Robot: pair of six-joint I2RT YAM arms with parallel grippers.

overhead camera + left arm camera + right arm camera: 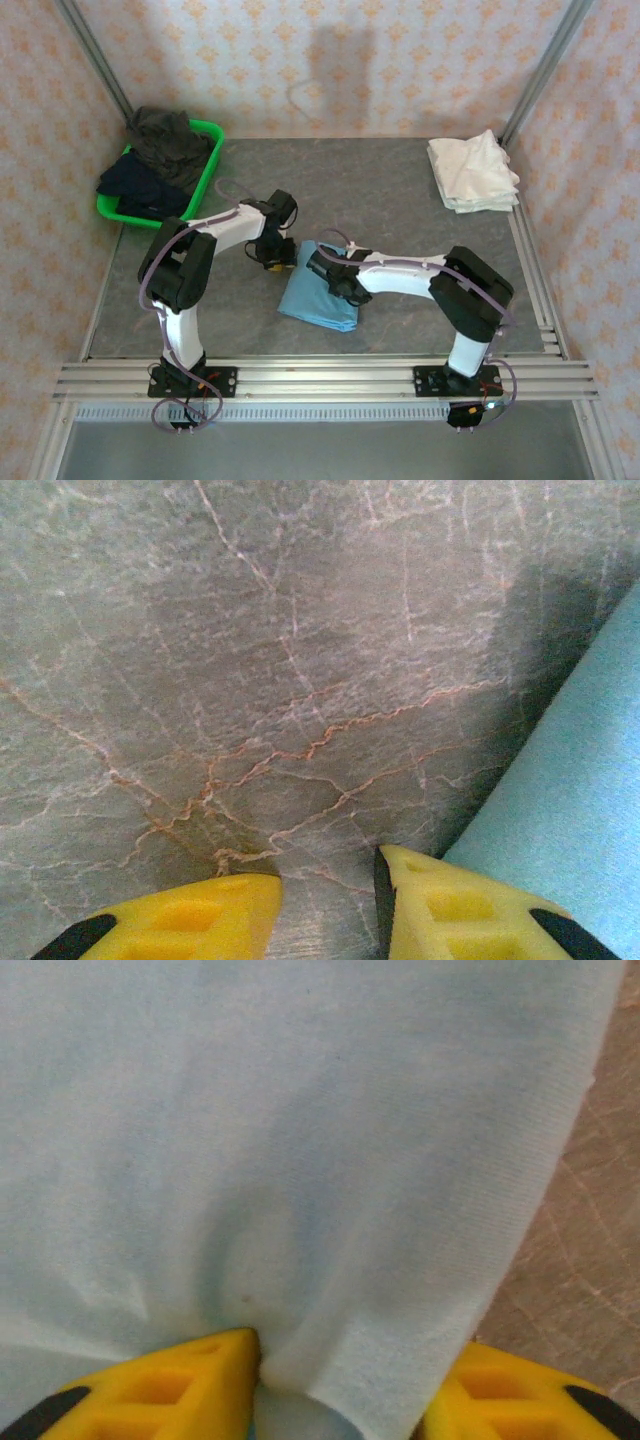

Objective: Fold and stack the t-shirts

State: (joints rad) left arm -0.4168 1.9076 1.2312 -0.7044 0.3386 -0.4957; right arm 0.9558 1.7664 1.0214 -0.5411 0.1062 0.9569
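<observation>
**One fold caught, the other jaws empty**

The right gripper [345, 1350] pinches a raised fold of the sky-blue cloth t-shirt [318, 298], which lies folded on the grey marbled table [380, 190] between the two arms. The left gripper [330, 885] stands narrowly parted with nothing in it, just beside the shirt's edge. Cream-white cloth t-shirts [473, 172] sit stacked at the far right corner

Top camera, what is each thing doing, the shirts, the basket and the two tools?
blue shirt: folded, lying on the table.
white shirts: folded, stacked in the far right corner.
basket: heaped with dark clothes.
left tool: open, empty, over bare table beside the blue shirt.
right tool: pinching a bunched fold of the blue shirt.
</observation>
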